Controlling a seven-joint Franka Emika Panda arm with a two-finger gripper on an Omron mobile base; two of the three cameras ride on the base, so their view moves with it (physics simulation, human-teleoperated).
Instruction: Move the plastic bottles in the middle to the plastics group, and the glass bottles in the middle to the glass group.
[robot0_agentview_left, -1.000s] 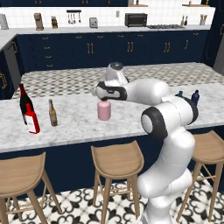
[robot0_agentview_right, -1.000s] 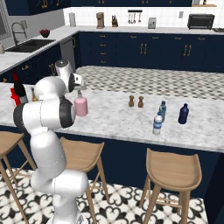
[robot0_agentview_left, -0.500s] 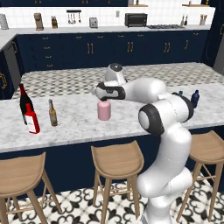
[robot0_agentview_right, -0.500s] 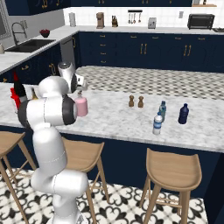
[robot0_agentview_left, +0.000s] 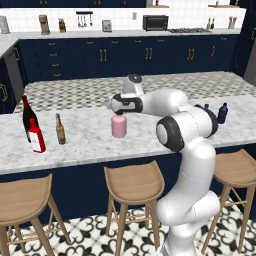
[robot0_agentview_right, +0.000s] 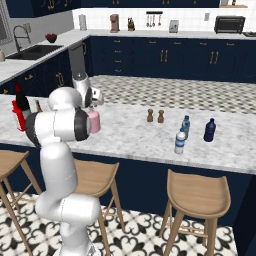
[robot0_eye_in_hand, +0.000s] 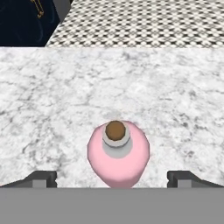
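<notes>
I see my gripper spread wide and holding nothing, poised directly above the squat pale pink glass bottle with a brown cork-like top, which stands upright on the white marble desk, centred between the fingertips.

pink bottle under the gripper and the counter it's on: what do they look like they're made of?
Pink bottle: opaque pale pink body with a matte, even sheen; probably frosted glass, though plastic can't be ruled out from the render. It has a grey collar and a brown, cork-like top.
Counter: white stone with grey veining, marble-like and smooth.
</notes>
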